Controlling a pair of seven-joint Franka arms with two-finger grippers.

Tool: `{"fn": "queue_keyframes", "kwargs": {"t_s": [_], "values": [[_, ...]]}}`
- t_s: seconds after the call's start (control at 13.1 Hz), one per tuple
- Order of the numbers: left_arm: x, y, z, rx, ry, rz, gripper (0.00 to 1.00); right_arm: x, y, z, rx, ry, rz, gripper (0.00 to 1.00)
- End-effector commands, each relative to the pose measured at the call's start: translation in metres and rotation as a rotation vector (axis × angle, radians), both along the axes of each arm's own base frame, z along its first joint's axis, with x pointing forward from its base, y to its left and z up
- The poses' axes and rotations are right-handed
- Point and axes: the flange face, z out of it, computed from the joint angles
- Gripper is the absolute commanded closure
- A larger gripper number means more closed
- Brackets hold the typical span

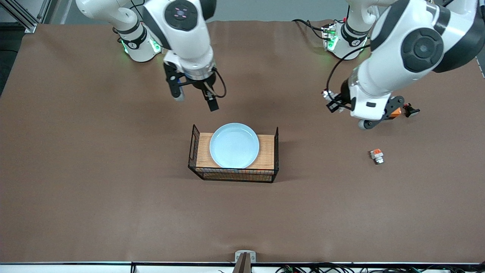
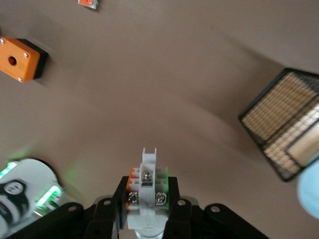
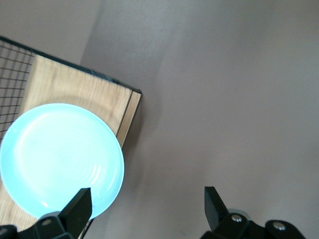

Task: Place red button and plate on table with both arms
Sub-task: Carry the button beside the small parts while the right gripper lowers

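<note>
The red button [image 2: 148,191], a small white blocky switch part with screw terminals and a silver-grey end, sits pinched in the left end effector [image 1: 333,103], held up over bare table [image 1: 94,197] toward the left arm's end. Judged light, rigid and hard plastic; the fingers close on its flat sides, which looks a sound hold, though a piece this small could twist if it is set down crooked. The plate [image 1: 234,145], pale blue, round and shallow with a raised rim, rests on the wood top of a black wire rack [image 1: 233,175] at mid-table. Likely stiff, smooth and breakable, heavier than the button; the rim edge is the only place a two-finger grip can bite, and it may slip if tilted. The right end effector [image 1: 195,96] hangs with fingers spread wide over the table just past the rack's edge toward the robot bases, empty. The rack's raised wire ends flank the plate. An orange box [image 2: 19,59], a black button piece [image 1: 411,110] and a white piece with orange top [image 1: 376,156] lie near the left arm's drop area and want avoiding.
</note>
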Motion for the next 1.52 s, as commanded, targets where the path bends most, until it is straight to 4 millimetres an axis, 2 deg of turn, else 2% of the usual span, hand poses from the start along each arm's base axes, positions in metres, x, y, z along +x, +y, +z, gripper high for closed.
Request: {"fn": "queue_keyframes", "kwargs": {"t_s": [0.0,0.08,0.15,0.3,0.53,0.76,0.99,1.14,1.45], "values": [[-0.001,0.042,-0.026,-0.046,0.001,-0.166,0.84,0.004,0.029,-0.041,-0.050,-0.058,-0.088,0.02],[0.007,0.055,-0.035,-0.071,-0.008,-0.219,0.84,0.008,0.033,-0.051,-0.052,-0.060,-0.099,0.02],[0.013,0.060,-0.054,-0.084,-0.017,-0.263,0.84,0.012,0.038,-0.062,-0.059,-0.056,-0.116,0.02],[0.014,0.075,-0.086,-0.062,-0.061,-0.296,0.84,0.023,0.046,-0.076,-0.066,-0.056,-0.142,0.02],[0.017,0.076,-0.142,-0.068,-0.149,-0.399,0.84,0.032,0.055,-0.094,-0.076,-0.059,-0.165,0.02],[0.024,0.082,-0.201,-0.096,-0.122,-0.524,0.84,0.034,0.059,-0.102,-0.066,-0.068,-0.179,0.02],[0.033,0.088,-0.244,-0.088,-0.124,-0.546,0.84,0.032,0.065,-0.112,-0.062,-0.073,-0.192,0.01],[0.042,0.095,-0.266,-0.093,-0.148,-0.539,0.84,0.030,0.070,-0.115,-0.057,-0.078,-0.186,0.01],[0.055,0.102,-0.288,-0.064,-0.145,-0.574,0.84,0.030,0.073,-0.123,-0.049,-0.083,-0.186,0.01]]}}
